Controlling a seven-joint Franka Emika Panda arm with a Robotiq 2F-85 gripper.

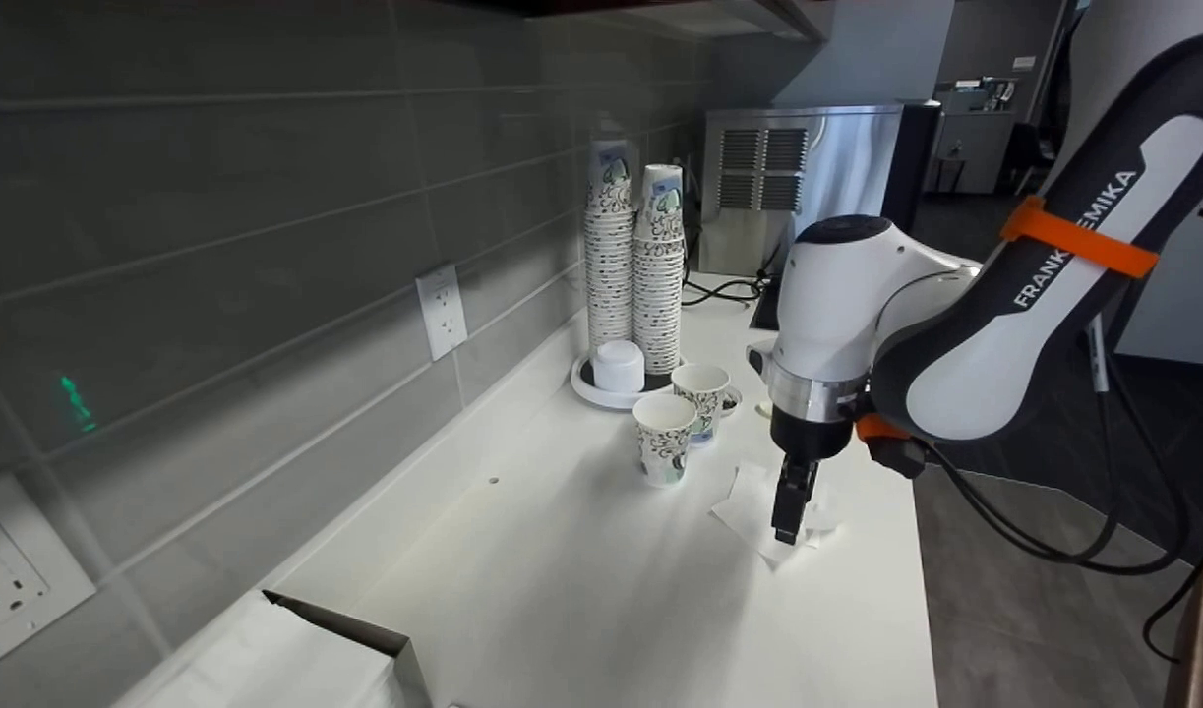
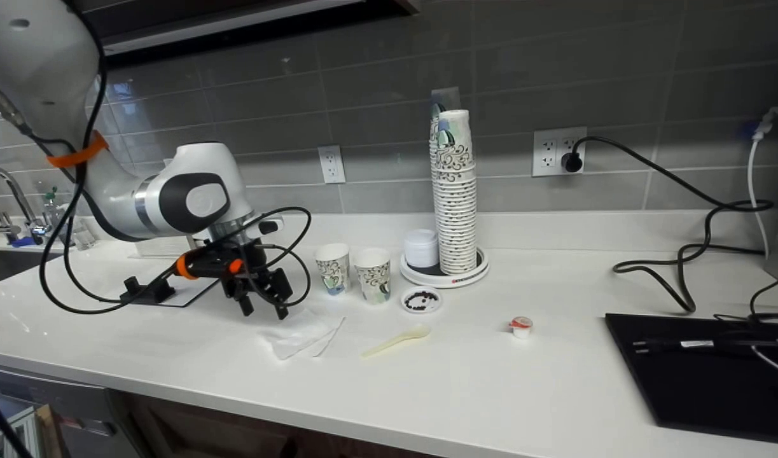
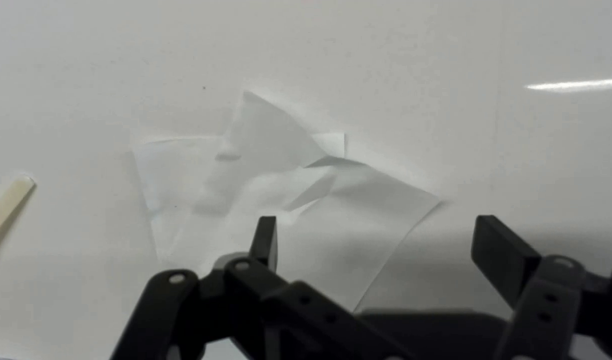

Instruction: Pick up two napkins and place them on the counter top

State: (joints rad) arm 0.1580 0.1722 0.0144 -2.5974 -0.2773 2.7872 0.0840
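While the gripper is spread above, two paper napkins are laid toward the worktop's front edge; probably light and limp, they are best pinched at a raised fold.

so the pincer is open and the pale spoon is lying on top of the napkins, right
The pale spoon isn't on the napkins: it lies apart from them on the counter top, as an exterior view shows. The pincer is open, as you say.

Rumpled napkins, overlapping, on counter top
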